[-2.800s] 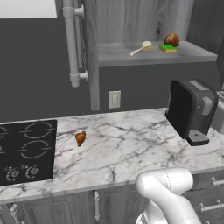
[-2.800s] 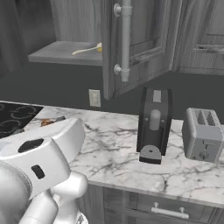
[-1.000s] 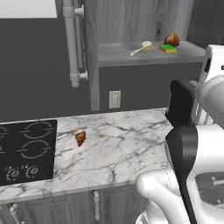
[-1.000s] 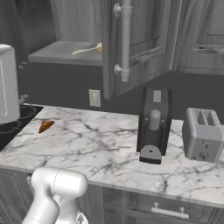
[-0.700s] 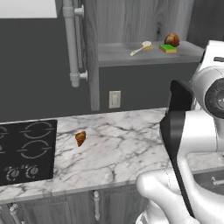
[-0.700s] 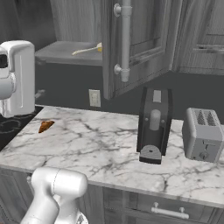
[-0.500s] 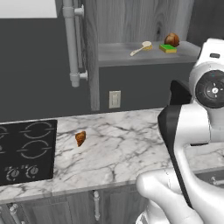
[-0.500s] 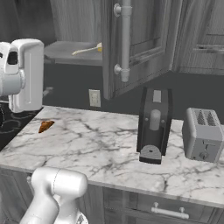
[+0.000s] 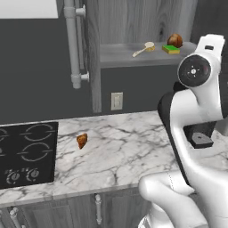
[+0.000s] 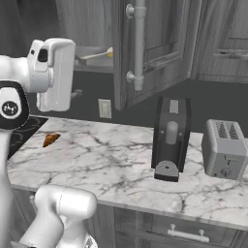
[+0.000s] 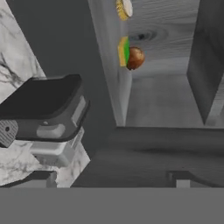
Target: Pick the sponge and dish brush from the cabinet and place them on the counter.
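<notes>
The pincer [image 11: 113,177] stands released, its two dark tips wide apart at the bottom of the hand view, with nothing between them. It points into the open cabinet [image 11: 175,100], and the view is rolled sideways, so the shelf edge runs up and down the picture.

Well ahead of the pincer and in the upper middle of its view, the sponge [image 11: 124,51] lies on the cabinet shelf, green layer against yellow, seen edge-on. A brown rounded lump [image 11: 135,57] sits just beside it, touching or nearly so. Farther along the shelf from the pincer, the round yellowish head of the dish brush [image 11: 124,8] shows at the top edge of the view.

From the left base view the same three things line up on the grey shelf [image 9: 133,60]: the dish brush [image 9: 143,49] with its pale handle lying flat, then the sponge [image 9: 171,50] and the brown lump [image 9: 175,40] behind it. The white arm [image 9: 196,102] rises in front, its upper joint near the shelf's right end.

Closer to the pincer and below the shelf, a black coffee machine [image 11: 43,111] stands on the marble table [image 9: 120,151]. Well apart from the pincer, a small orange-brown pastry [image 9: 82,140] lies on the table beside the black cooktop [image 9: 26,151]. A toaster [image 10: 225,150] stands right of the coffee machine in the right base view.
</notes>
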You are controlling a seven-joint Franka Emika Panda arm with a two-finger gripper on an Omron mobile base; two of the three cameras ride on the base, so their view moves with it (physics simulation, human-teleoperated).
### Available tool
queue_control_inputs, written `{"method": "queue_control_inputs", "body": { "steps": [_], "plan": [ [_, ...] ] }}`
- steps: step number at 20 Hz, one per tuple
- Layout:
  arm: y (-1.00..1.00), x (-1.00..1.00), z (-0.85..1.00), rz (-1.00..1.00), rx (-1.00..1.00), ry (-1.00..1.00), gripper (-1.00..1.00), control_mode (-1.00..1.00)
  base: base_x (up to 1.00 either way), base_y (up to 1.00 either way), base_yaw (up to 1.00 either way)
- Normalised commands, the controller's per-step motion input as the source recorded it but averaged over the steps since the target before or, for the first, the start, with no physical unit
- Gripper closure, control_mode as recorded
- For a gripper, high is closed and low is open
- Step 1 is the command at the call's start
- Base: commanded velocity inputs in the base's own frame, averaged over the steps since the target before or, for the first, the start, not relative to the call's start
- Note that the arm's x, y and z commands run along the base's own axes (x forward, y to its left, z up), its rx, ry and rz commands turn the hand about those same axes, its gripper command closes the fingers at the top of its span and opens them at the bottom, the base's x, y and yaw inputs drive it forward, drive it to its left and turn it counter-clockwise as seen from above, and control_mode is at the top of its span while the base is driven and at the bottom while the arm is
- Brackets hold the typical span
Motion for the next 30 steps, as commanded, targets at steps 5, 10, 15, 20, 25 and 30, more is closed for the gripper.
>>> {"method": "queue_control_inputs", "body": {
  "steps": [5,10,15,20,25,30],
  "plan": [
    [-0.38,0.44,0.0,-0.29,0.0,0.02,-1.0,-1.0,0.0,0.0,0.0],
    [-0.3,0.4,0.0,-0.29,-0.02,0.0,-1.0,-1.0,0.0,0.0,0.0],
    [-0.33,0.26,0.0,-0.26,-0.01,0.01,-1.0,-1.0,0.0,0.0,0.0],
    [-0.4,0.18,0.0,-0.24,0.0,0.0,-1.0,-1.0,0.0,0.0,0.0],
    [-0.44,0.14,0.01,-0.22,0.0,0.0,-1.0,-1.0,0.0,0.0,0.0],
    [-0.43,0.04,0.02,-0.21,0.0,0.0,-1.0,-1.0,0.0,0.0,0.0]
  ]
}}
